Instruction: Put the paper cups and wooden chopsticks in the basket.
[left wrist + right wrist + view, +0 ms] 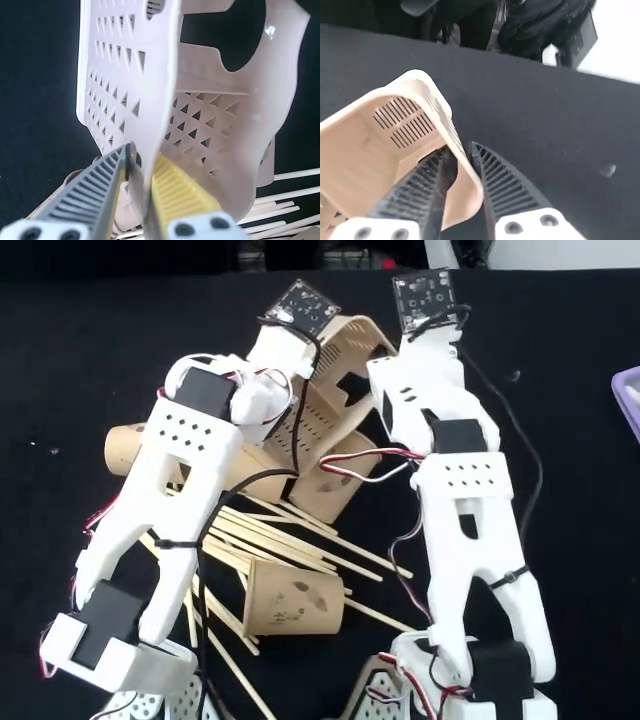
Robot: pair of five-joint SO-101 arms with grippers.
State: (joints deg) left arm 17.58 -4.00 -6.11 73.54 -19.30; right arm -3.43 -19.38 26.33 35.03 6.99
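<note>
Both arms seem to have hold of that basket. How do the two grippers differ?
The left gripper has one grey finger and one yellow; the right gripper has two black ones. The left gripper pinches a basket wall pierced with triangles; the right gripper straddles the rim at a rounded corner, beside slots. Shared: each has one finger on either side of the basket's wall.

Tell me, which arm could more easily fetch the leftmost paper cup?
Likely left: the paper cup lies beside that arm. The left end effector and right end effector both clamp the basket, the right at its far corner.
</note>
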